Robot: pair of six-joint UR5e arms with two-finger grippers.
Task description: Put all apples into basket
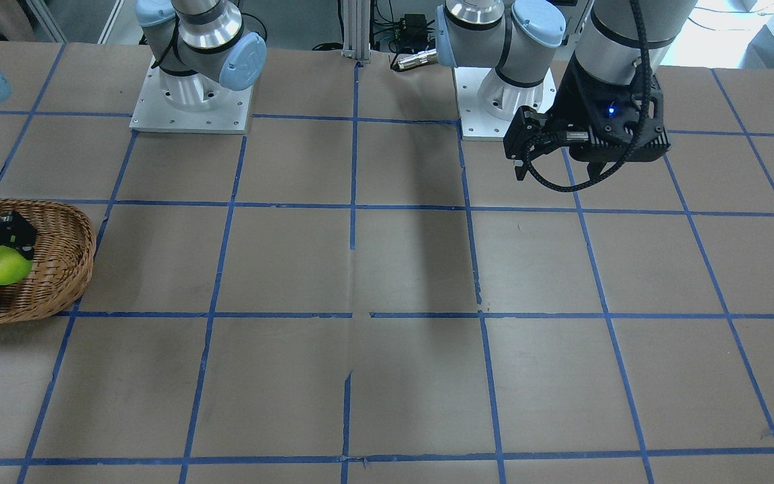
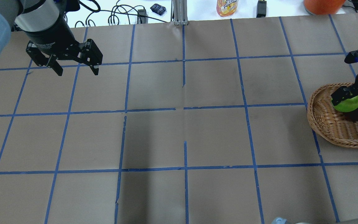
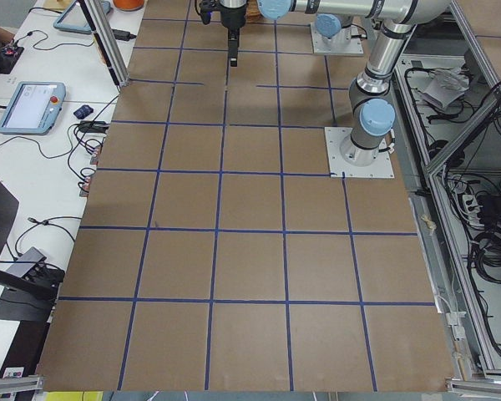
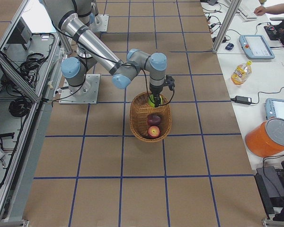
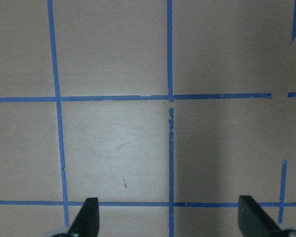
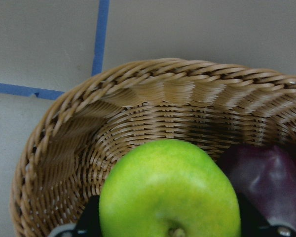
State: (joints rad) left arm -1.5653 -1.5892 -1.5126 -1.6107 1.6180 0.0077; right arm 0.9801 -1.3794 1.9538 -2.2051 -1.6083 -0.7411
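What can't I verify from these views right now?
- Red apple: plain only in the exterior right view, small; the front-facing frame edge cuts it off.
- Basket: cut by frame edges in front-facing and overhead views.
- Right gripper: green apple covers its fingers in the wrist view; pressing or just clear, cannot tell.
- Purple apple: half hidden behind the green apple.
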